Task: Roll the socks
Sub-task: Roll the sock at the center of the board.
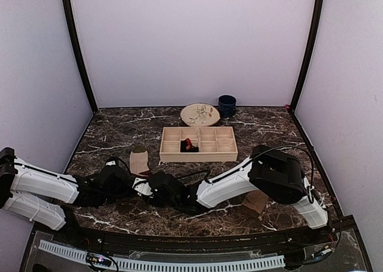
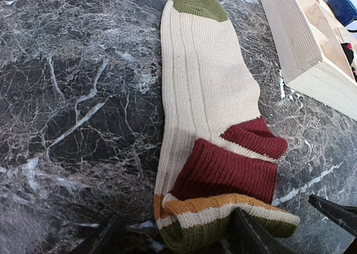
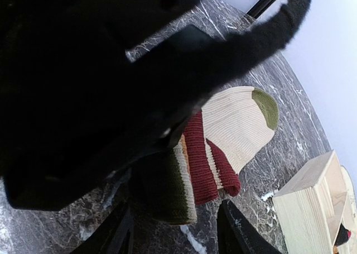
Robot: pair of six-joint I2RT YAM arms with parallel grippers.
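Left gripper (image 2: 175, 220) and right gripper (image 3: 174, 209) stand open-jawed astride the striped sock's (image 2: 206, 86) once-folded cuff, left of the tray (image 1: 197, 156), apparently gripping nothing, so rolling seems barely begun; the tan sock (image 1: 254, 201) lies near-right of the tray, and the black sock (image 1: 190, 145) lies inside it.

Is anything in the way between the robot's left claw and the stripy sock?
No, nothing visible is in the way. The left gripper is open, and its fingers straddle the folded cuff of the striped sock. The wooden box stands off to one side, apart from the sock.
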